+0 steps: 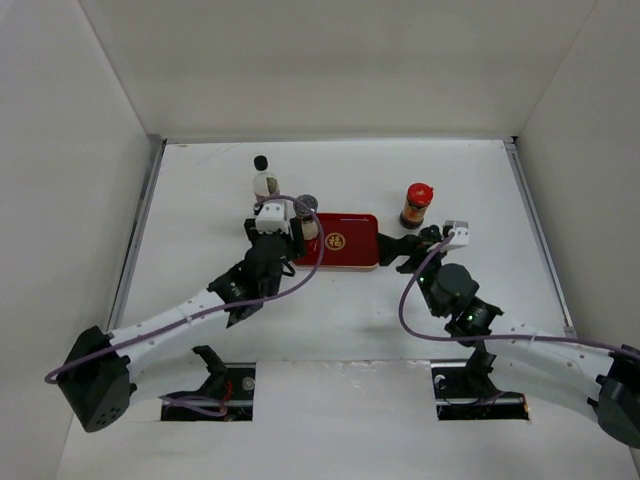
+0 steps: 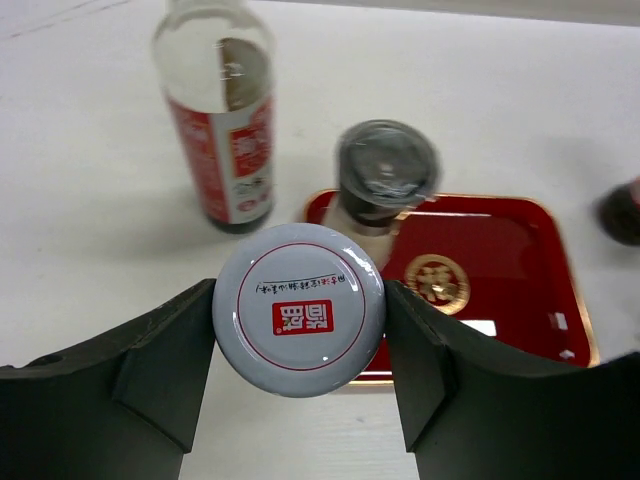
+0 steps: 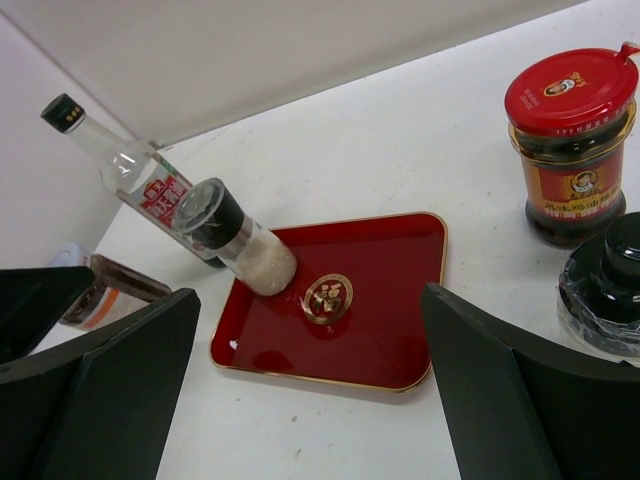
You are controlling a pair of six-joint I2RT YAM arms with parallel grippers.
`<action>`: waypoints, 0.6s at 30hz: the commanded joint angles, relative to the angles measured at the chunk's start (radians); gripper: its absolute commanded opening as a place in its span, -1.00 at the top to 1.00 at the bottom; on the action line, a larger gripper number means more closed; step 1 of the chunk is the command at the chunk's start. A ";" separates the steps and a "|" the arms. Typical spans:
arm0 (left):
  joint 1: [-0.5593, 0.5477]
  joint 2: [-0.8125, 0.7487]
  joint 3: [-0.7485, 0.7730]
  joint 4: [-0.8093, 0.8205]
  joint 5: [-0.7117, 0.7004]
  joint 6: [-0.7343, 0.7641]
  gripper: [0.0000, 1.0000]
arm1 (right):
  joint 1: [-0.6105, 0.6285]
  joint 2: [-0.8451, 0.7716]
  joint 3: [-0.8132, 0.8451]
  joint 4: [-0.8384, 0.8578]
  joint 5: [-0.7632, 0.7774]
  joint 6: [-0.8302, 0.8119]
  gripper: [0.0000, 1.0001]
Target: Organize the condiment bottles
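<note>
L gripper [image 2: 300, 302] is clenched on the white-lid jar [image 2: 298, 345], a finger pressed to each side of the lid. That jar is just off the left edge of the red tray [image 2: 500, 265]; its base hangs above the worktop.

The grey-lid shaker [image 2: 385, 175], w/ white grains inside, stands upright on the tray's far-left corner. The tall bottle [image 2: 222, 120], clear w/ red-white label, stands upright on the worktop beyond the L gripper, just left of the shaker and off the tray.

R gripper [image 1: 398, 246] is released, fingers spread wide w/ nothing between them, at the tray's right edge and pointing left across it. The red-cap jar [image 3: 570, 140] stands on the worktop to the far right of the tray, apart from it. The black-lid jar [image 3: 608, 285] is just beside it on the near side, close to the R gripper's right finger [image 3: 520, 400], also off the tray.
</note>
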 commanded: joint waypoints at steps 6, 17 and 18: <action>-0.156 0.219 0.201 0.179 -0.026 0.006 0.33 | -0.013 -0.128 -0.009 -0.022 0.068 0.007 -0.92; -0.130 0.598 0.442 0.345 0.052 0.064 0.33 | -0.020 -0.297 -0.018 -0.146 0.205 0.021 0.30; -0.124 0.626 0.457 0.350 0.052 0.064 0.33 | -0.020 -0.299 -0.021 -0.145 0.204 0.024 0.25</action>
